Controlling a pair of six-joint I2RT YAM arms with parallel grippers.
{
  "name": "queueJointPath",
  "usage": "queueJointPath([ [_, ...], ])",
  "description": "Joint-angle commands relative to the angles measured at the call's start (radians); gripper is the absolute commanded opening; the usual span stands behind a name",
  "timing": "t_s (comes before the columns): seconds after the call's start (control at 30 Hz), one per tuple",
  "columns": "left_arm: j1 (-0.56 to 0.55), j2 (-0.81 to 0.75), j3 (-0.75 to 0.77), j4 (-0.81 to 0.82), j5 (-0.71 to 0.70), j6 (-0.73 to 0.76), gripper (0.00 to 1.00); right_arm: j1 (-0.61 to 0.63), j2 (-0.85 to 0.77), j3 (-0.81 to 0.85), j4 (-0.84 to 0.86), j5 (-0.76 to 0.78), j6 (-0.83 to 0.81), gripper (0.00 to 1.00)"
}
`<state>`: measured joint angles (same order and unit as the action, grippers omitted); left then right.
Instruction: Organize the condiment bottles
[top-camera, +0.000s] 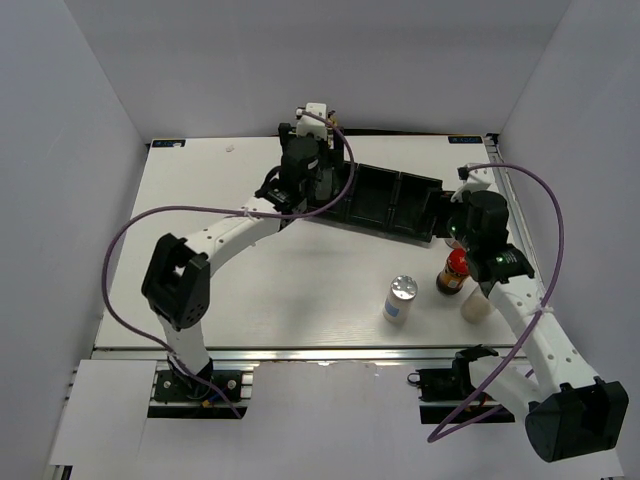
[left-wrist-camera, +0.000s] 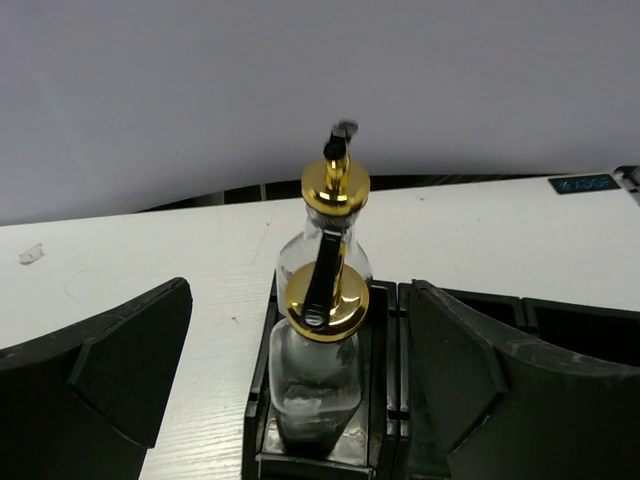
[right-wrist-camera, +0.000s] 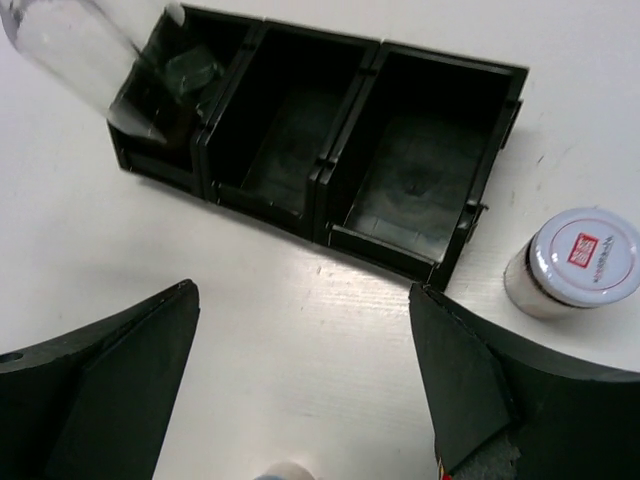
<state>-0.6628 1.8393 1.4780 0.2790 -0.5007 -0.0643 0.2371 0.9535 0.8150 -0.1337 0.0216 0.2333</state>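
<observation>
Overhead view facing down, close wrist views, all sharing tray (top-camera: 385, 200)

Black three-compartment tray (right-wrist-camera: 352, 130) on white counter (right-wrist-camera: 90, 230). Clear glass bottle (right-wrist-camera: 70, 50) stands in its left compartment; the other two are bare. White-lidded jar (right-wrist-camera: 575, 262) sits just right of tray. End effector (right-wrist-camera: 300, 300) jaws wide apart.

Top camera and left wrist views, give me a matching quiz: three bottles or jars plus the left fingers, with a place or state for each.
1 glass bottles
2 red-lidded jar
3 silver-capped shaker
4 left fingers

A dark body, on the table
B spread open
C in the tray's end compartment
D pale body, on the table

Pairs: 1-C, 2-A, 3-D, 4-B
</observation>
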Motion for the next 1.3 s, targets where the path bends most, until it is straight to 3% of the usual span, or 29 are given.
queueJointPath([
  [0.0,0.003,-0.159,-0.016,-0.119,-0.004,0.0,0.98,0.016,0.005,0.068,-0.127,-0.072,0.023,0.89],
  [0.17,0.003,-0.302,-0.12,-0.188,0.007,-0.029,0.98,0.111,0.034,0.121,-0.275,-0.101,0.006,0.89],
  [0.3,0.005,-0.454,-0.22,-0.23,-0.033,-0.08,0.98,0.188,0.067,0.182,-0.389,-0.026,0.012,0.89],
  [0.43,0.02,-0.581,-0.431,-0.229,-0.097,-0.121,0.98,0.295,0.097,0.22,-0.512,0.096,0.06,0.89],
  [0.6,0.233,-0.68,-0.659,-0.16,0.028,-0.294,0.98,0.416,0.131,0.239,-0.66,0.236,0.142,0.89],
  [0.67,0.259,-0.71,-0.723,-0.133,0.027,-0.299,0.98,0.43,0.134,0.239,-0.684,0.256,0.155,0.89],
  [1.17,0.278,-0.759,-0.789,-0.158,-0.064,-0.269,0.98,0.558,0.218,0.279,-0.888,0.284,0.193,0.89],
  [1.23,0.278,-0.764,-0.794,-0.156,-0.065,-0.267,0.98,0.564,0.234,0.282,-0.897,0.304,0.19,0.85],
  [1.27,0.278,-0.765,-0.794,-0.159,-0.065,-0.266,0.98,0.565,0.237,0.283,-0.9,0.302,0.189,0.78],
])
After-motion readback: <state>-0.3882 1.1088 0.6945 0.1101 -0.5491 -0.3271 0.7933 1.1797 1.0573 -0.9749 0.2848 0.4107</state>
